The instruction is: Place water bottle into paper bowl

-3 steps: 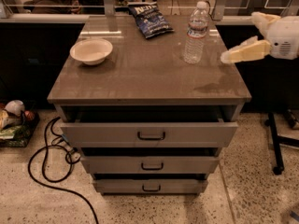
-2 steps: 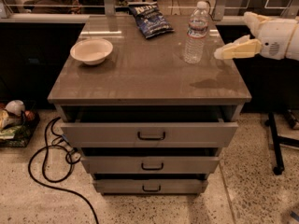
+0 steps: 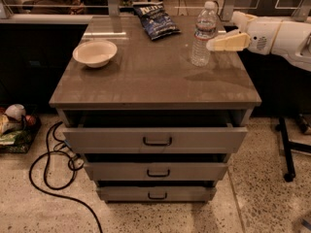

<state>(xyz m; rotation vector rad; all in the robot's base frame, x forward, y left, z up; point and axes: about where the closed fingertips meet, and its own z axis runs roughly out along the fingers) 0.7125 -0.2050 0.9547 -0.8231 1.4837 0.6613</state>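
The water bottle [image 3: 203, 35], clear and ribbed with a white cap, stands upright at the back right of the brown cabinet top [image 3: 150, 76]. The paper bowl [image 3: 95, 53], shallow and cream-white, sits empty at the left of the top, far from the bottle. My gripper [image 3: 221, 32] reaches in from the right on a white arm. It is open, and its near cream finger [image 3: 228, 41] has its tip at the bottle's right side. The bottle is not between the fingers.
A dark blue snack bag [image 3: 156, 19] lies at the back of the top, left of the bottle. The cabinet's three drawers [image 3: 155, 140] stand partly open below. A black cable [image 3: 48, 174] loops on the floor at left. A stand leg [image 3: 286, 149] is at right.
My gripper has moved left toward the water bottle and now reaches its right side. The bottle and the bowl have not moved.
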